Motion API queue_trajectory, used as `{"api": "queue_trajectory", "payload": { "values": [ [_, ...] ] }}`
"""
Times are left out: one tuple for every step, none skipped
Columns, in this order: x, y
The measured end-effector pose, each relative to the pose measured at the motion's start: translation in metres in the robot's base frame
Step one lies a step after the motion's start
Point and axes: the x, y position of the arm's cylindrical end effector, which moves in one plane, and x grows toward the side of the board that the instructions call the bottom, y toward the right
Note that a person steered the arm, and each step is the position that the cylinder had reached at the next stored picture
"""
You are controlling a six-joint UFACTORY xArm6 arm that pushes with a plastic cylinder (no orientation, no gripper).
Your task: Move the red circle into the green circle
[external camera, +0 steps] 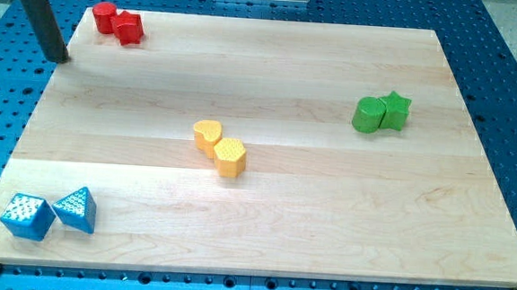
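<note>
My tip (60, 59) — bare rod end, holding nothing — sits at the wooden board's (263, 217) top-left edge, left of the red plastic circle (104, 17) touching a red star (129, 29); green plastic circle (366, 115) lies far right — well apart.

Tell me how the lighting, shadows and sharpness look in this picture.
Camera view: light is even and soft, with no hard glare on the board. The red circle, green circle and yellow blocks cast only short, faint shadows. Block edges are sharp. The rod is slightly soft near the view's top; my tip sits at the board's left edge, left of and below the red circle.
</note>
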Motion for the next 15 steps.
{"api": "queue_trajectory", "payload": {
  "values": [
    [-0.022,0.000],
    [-0.098,0.001],
    [-0.119,0.003],
    [-0.099,0.026],
    [-0.093,0.097],
    [-0.078,0.110],
    [-0.063,0.139],
    [-0.065,0.194],
    [-0.072,0.251],
    [-0.062,0.291],
    [-0.060,0.347],
    [-0.036,0.381],
    [0.004,0.377],
    [0.041,0.385],
    [0.040,0.360]
  ]
}}
